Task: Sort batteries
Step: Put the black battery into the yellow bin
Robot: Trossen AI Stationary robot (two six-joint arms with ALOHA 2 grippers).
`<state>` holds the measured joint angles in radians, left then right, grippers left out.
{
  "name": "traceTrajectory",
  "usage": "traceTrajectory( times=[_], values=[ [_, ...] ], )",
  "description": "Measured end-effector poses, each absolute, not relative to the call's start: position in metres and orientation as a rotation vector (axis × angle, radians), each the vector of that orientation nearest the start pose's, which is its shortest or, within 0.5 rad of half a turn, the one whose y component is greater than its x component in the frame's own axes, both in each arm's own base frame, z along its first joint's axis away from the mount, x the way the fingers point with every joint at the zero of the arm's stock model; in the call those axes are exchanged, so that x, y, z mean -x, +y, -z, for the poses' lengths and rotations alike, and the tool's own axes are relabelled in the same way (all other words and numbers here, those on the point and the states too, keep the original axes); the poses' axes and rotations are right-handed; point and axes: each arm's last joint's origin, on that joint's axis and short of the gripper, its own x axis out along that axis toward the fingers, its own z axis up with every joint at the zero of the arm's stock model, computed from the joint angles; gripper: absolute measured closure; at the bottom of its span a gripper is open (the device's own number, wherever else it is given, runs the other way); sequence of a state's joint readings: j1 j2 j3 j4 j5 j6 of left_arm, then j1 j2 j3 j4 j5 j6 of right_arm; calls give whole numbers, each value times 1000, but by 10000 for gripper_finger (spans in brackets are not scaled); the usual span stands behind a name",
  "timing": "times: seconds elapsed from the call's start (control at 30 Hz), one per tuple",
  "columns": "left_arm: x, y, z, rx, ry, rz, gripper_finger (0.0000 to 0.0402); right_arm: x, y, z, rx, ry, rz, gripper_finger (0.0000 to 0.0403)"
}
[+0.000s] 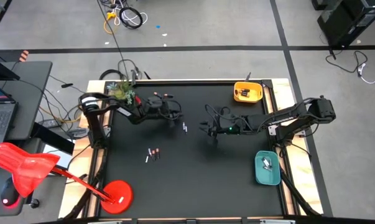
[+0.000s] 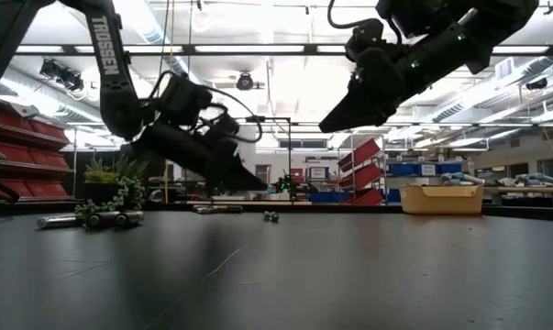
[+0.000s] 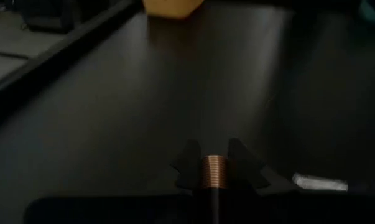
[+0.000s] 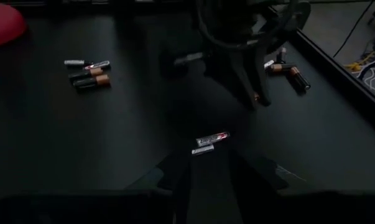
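Black table (image 1: 193, 180), scattered batteries (image 1: 153, 153), left fingers (image 3: 215, 171) pinching copper-banded battery (image 3: 214, 173); right fingers' state unclear

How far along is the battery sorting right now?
Done: some batteries lie in the yellow tray and the teal tray. In hand: the left tool grips a copper-topped battery above the mat. Left: loose batteries mid-mat, a front group and a back pair. The right tool hovers nearby.

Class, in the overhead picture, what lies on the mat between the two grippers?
In the high view, two small batteries lie between the left gripper, which holds a copper-ended battery, and the right gripper.
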<state>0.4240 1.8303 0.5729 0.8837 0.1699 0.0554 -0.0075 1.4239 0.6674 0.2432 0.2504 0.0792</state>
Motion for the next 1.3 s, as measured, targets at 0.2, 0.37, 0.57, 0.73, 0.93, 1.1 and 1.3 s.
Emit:
traceTrajectory(
  times=[0.2, 0.37, 0.57, 0.73, 0.93, 1.1, 1.3],
  values=[
    [-298, 123, -136, 53, 257, -143, 356, -284, -15, -194, -10, 493, 288, 290],
    [-323, 126, -169, 86, 210, -30, 356, -285, -23, -195, -2, 480, 305, 282],
    [-360, 136, -209, -26, 366, -52, 356, -277, -34, -187, -19, 578, 431, 282],
    [-381, 158, -237, -63, 375, -76, 356, -263, -39, -177, -109, 692, 638, 291],
    [-418, 192, -239, -35, 397, -43, 356, -245, -57, -167, -152, 810, 864, 295],
    [-450, 212, -236, -25, 435, 7, 356, -242, -50, -164, -184, 844, 872, 298],
    [-471, 233, -246, -34, 389, 23, 356, -227, -47, -165, -138, 865, 1042, 311]
  ],
)
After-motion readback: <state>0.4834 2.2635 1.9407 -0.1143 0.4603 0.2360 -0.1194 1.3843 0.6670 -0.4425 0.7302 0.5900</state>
